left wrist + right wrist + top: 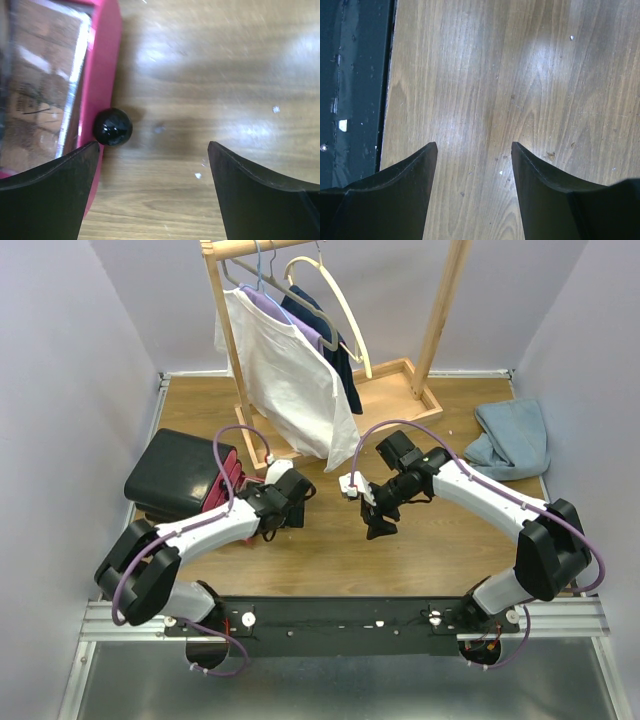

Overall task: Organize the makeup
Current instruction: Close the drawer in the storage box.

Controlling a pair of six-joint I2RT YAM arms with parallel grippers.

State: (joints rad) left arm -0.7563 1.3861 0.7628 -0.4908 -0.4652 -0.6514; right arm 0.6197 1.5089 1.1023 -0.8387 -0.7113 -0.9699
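Observation:
My left gripper [152, 146] stands open just above the wooden table, with only bare wood between its jaws. Its left finger [55, 190] sits beside a pink drawer [102, 75] with a round black knob [112, 127]. Something brown and blurred lies in the drawer under a shiny surface; I cannot tell whether it is makeup. From above, the left gripper [297, 500] is just right of the black case [180, 475] and its pink drawers [232, 480]. My right gripper [380, 526] [474, 145] hangs open over bare wood near the table's middle, holding nothing.
A wooden clothes rack [400, 380] with a white shirt [295, 390] and a dark garment stands at the back. A blue cloth [512, 438] lies at the right. The black base rail [355, 90] borders the table's near edge.

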